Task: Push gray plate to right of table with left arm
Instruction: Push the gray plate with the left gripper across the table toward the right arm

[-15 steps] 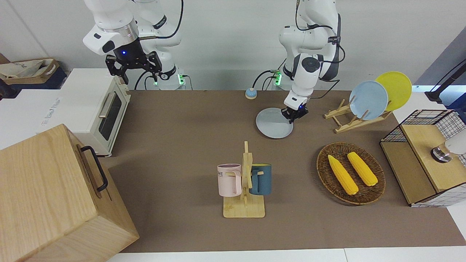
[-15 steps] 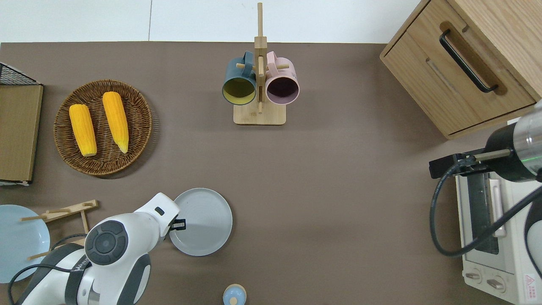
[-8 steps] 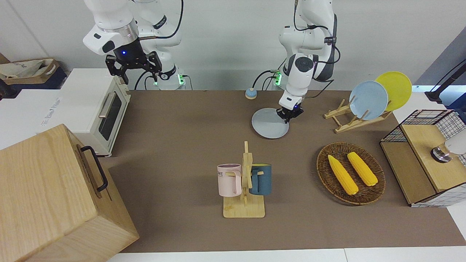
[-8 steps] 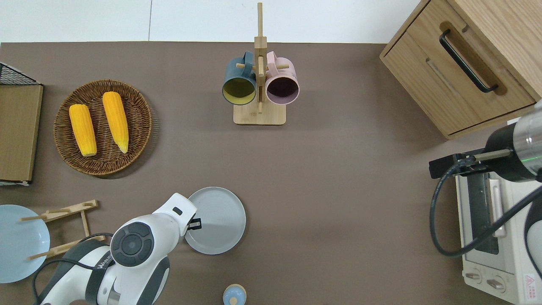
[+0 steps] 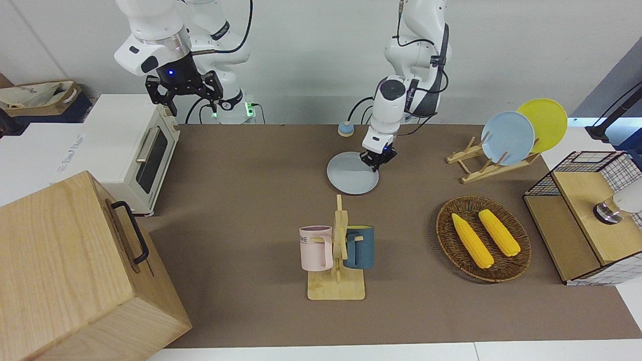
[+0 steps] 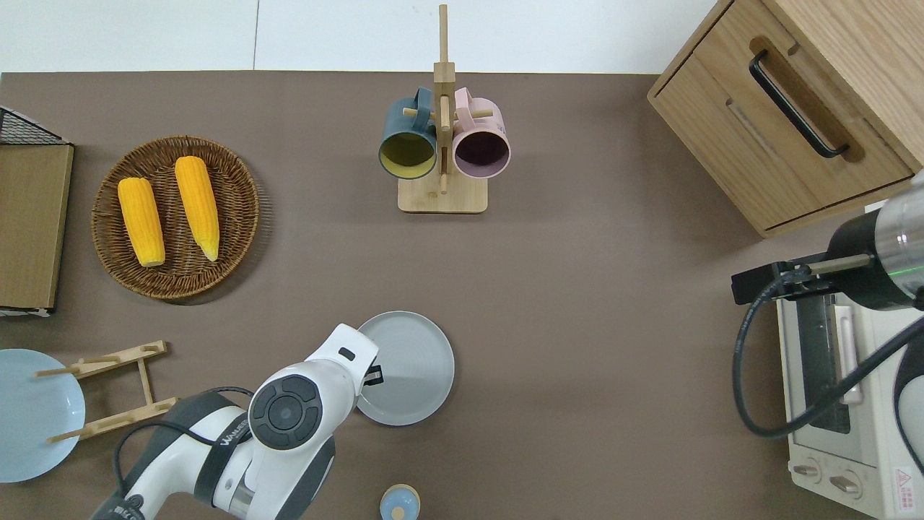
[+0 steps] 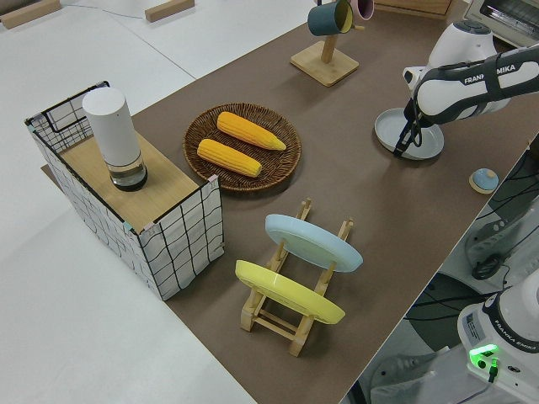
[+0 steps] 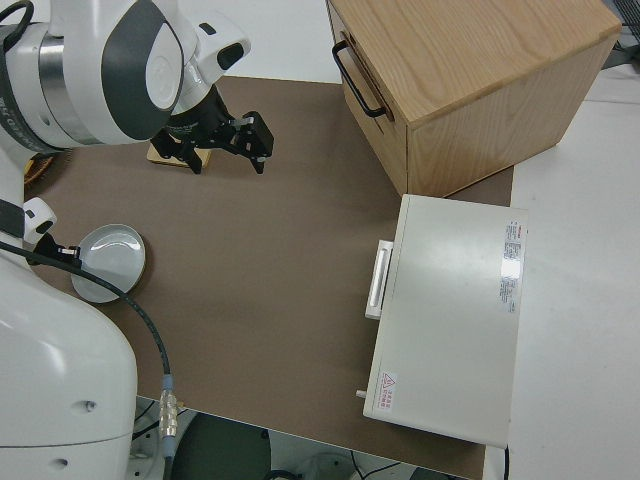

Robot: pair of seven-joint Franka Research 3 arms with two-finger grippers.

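1. Front view: the gray plate [image 5: 352, 173] lies flat on the brown desk [image 5: 241, 200], nearer to the robots than the mug rack [image 5: 337, 250]. The left gripper [image 5: 376, 161] is down at the plate's rim at about 2 o'clock, at the edge toward the left arm's end of the desk. Its fingers look close together, but whether they are pressed shut or slightly spread I cannot tell. The right gripper [image 5: 184, 93] is parked with its fingers spread.

2. Overhead view: the plate [image 6: 411, 368] shows whole except its 9 o'clock edge, which the left arm's wrist [image 6: 339, 361] covers. Only a dark bit of the left gripper [image 6: 373, 375] shows past the wrist, inside the rim. A small blue bell [image 6: 399, 502], cut off at the bottom edge, stands nearer to the robots.

3. Left side view: here the fingers [image 7: 408, 141] are seen reaching down to the plate [image 7: 413, 139], seemingly touching its rim on the side toward the basket of corn [image 7: 242, 145].

4. Right side view: the plate [image 8: 105, 262] is partly hidden by the right arm's body and cable; the spread right gripper [image 8: 222, 140] is plain.
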